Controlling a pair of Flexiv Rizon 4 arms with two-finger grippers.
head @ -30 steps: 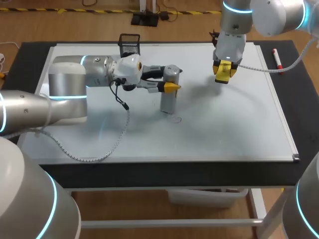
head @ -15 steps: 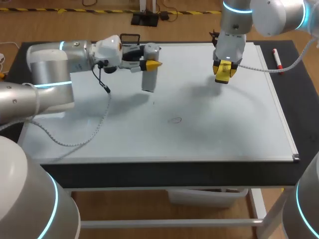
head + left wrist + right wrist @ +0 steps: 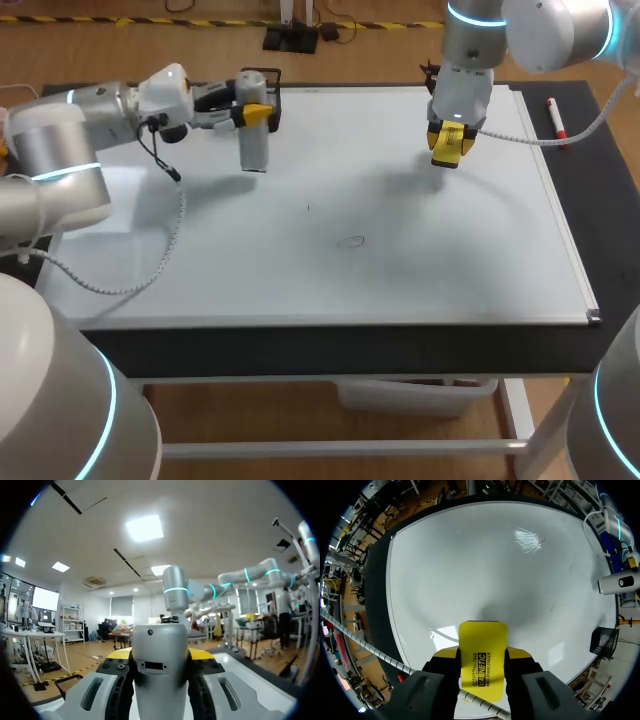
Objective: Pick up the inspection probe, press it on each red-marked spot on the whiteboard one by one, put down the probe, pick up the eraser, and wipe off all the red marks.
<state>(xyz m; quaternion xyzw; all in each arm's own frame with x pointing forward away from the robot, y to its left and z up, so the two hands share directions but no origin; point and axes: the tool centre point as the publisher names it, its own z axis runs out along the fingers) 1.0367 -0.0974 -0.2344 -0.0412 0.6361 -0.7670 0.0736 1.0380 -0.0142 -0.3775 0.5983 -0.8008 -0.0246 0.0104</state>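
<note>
Over the whiteboard (image 3: 450, 260), our left arm comes in from the left and carries the inspection probe (image 3: 255, 150), a grey cylinder, upright near the board's far edge. The left tool (image 3: 254, 114) is clamped on the probe's upper part. In the left wrist view, the grey body fills the gap between the two fingers, with a yellow tip showing on either side of it. The probe hangs just in front of a black mesh pen holder (image 3: 261, 82) at the back of the board. Its lower end hangs clear of the surface.

Our right arm enters from the far right corner and hangs above the board's far right part, well apart from the probe. The right tool (image 3: 448, 138) grips the yellow eraser (image 3: 481, 650). The right wrist view shows the flat block pinched from both sides and pointing down at the white surface, which lies bare beneath it. The same view takes in the probe and the mesh holder off to one side, at the board's edge.

A faint ring-shaped mark (image 3: 351, 241) sits near the middle of the board, between the two arms and closer to the front edge than either tool. We cannot make out its colour. A red marker (image 3: 556, 118) lies on the dark tabletop (image 3: 600, 200) just beyond the board's right border.
</note>
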